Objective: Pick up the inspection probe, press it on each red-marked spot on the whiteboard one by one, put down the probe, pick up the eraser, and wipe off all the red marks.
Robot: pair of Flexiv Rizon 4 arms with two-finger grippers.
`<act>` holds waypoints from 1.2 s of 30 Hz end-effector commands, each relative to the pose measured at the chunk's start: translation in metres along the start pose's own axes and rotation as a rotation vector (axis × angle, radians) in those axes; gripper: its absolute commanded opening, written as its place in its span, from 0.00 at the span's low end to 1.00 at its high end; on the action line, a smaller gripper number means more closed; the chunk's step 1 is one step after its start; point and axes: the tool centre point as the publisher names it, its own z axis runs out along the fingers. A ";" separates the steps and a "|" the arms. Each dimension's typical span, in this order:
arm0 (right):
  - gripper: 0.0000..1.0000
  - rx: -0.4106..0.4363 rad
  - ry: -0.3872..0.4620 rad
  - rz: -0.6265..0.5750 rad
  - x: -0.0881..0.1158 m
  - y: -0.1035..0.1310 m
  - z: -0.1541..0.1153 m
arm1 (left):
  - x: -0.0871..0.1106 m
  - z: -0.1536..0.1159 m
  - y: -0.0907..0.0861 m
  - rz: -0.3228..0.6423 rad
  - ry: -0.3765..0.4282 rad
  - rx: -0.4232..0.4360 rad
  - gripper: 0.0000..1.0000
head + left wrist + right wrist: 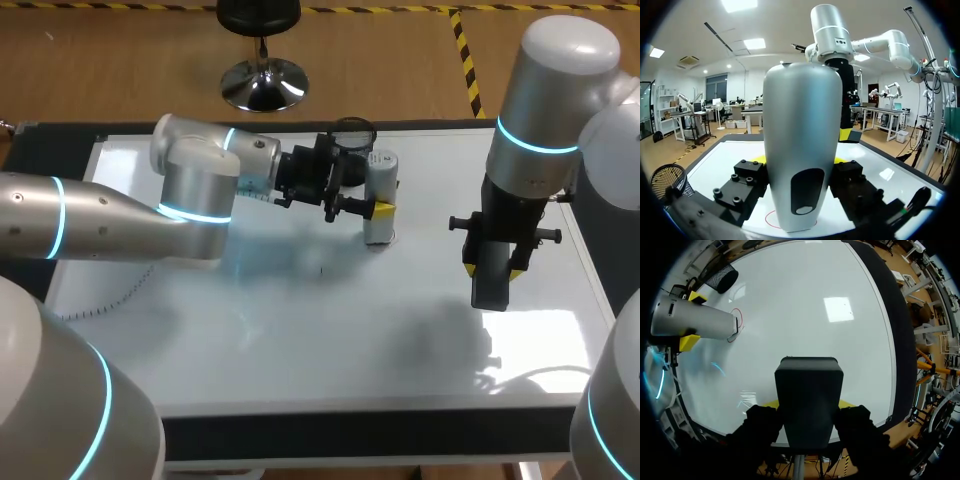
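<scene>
The silver inspection probe [381, 190] stands upright on the whiteboard [300, 330], toward its far middle. My left gripper [378, 210] is shut on it from two sides. In the left wrist view the probe [802, 150] fills the space between the yellow fingertips [759, 159], and its foot rests on a red circle mark [771, 220]. My right gripper [492, 272] hangs over the board's right part, shut on the black eraser [490, 285]. The right wrist view shows the eraser [809, 400] held above the board, with the probe [695, 320] and a red mark [736, 326] well ahead of it.
A black mesh cup [352, 130] stands at the board's far edge just behind the probe, also seen as the mesh cup [667, 182] beside my left gripper. A dark frame [330, 435] borders the whiteboard along its near edge.
</scene>
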 end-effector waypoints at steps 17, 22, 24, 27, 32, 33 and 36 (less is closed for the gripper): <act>0.00 0.000 0.002 -0.002 -0.001 0.000 -0.001 | 0.002 0.001 0.009 -0.002 0.001 -0.001 0.00; 0.00 0.000 0.002 -0.002 -0.001 0.000 -0.001 | 0.002 0.001 0.009 -0.002 0.001 -0.001 0.00; 0.00 0.000 0.002 -0.002 -0.001 0.000 -0.001 | 0.002 0.001 0.009 -0.002 0.001 -0.001 0.00; 0.00 0.000 0.002 -0.002 -0.001 0.000 -0.001 | 0.002 0.001 0.009 -0.002 0.001 -0.001 0.00; 0.00 0.000 0.002 -0.002 -0.001 0.000 -0.001 | 0.004 0.000 0.010 0.007 0.007 -0.009 0.00; 0.00 0.000 0.002 -0.002 -0.001 0.000 -0.001 | 0.005 0.000 0.010 0.007 0.008 -0.009 0.00; 0.00 0.000 0.002 -0.002 -0.001 0.000 -0.001 | 0.008 -0.001 0.008 0.013 0.022 -0.006 0.00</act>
